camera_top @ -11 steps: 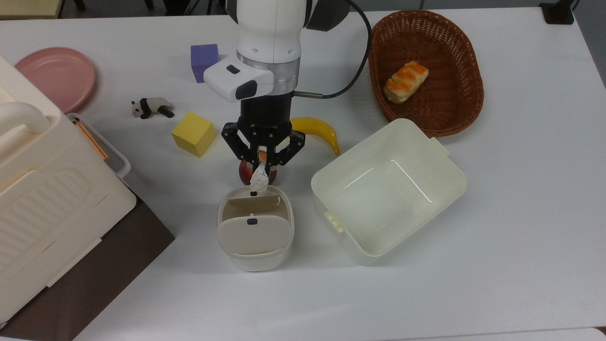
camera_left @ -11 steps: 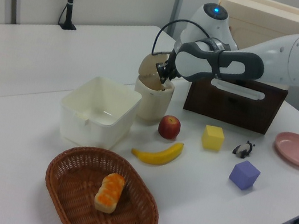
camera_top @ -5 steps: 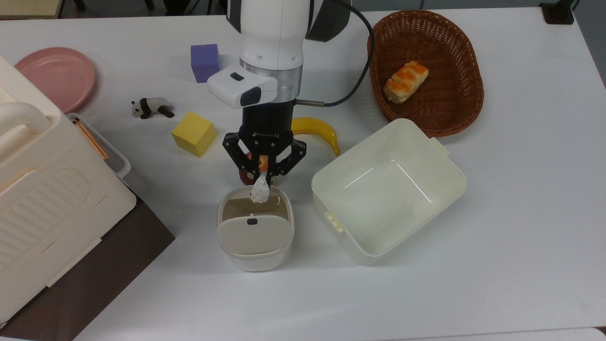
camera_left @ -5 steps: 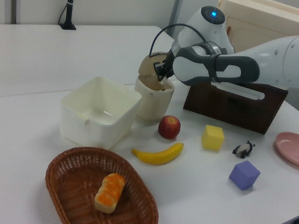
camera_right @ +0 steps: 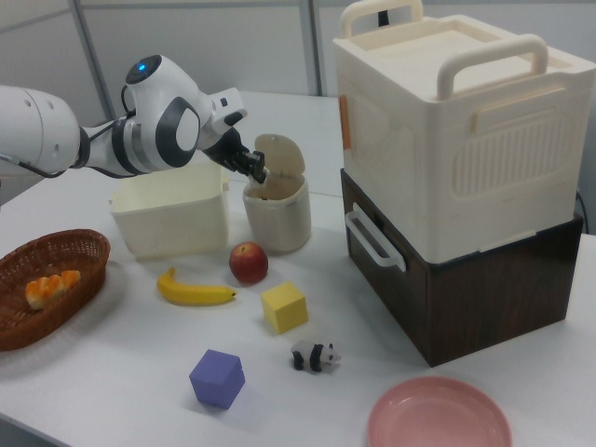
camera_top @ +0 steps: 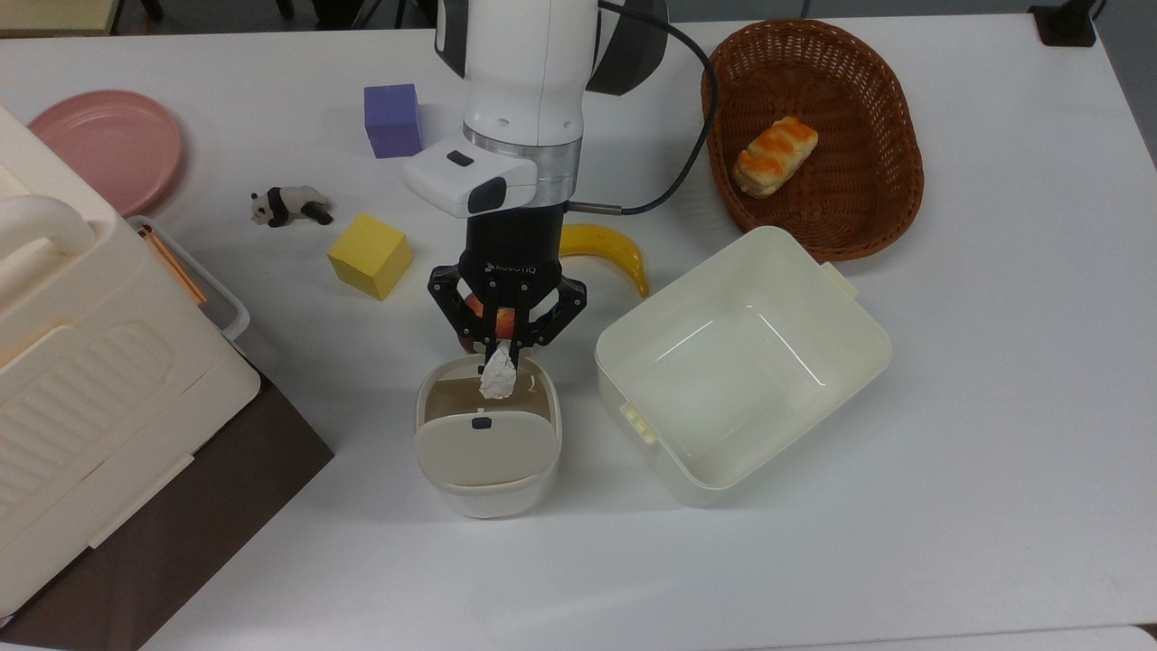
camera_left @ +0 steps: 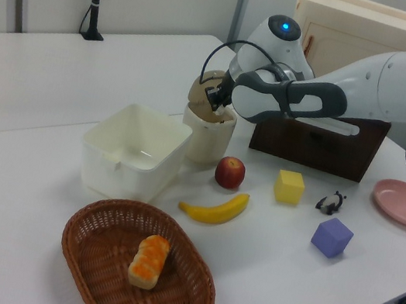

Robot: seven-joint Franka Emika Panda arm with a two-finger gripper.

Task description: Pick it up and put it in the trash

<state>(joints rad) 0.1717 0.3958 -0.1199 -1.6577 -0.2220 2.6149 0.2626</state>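
Crumpled paper ball (camera_top: 496, 378) above open trash (camera_top: 486, 470)

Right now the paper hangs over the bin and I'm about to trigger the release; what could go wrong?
1. The paper ball hangs near the trash bin's rim on the apple side, so a drop might clip the edge and fall out.
2. The flap lid stands tilted open; if the tool goes lower, it could bump it.
3. The crumpled paper may snag on a finger instead of dropping.
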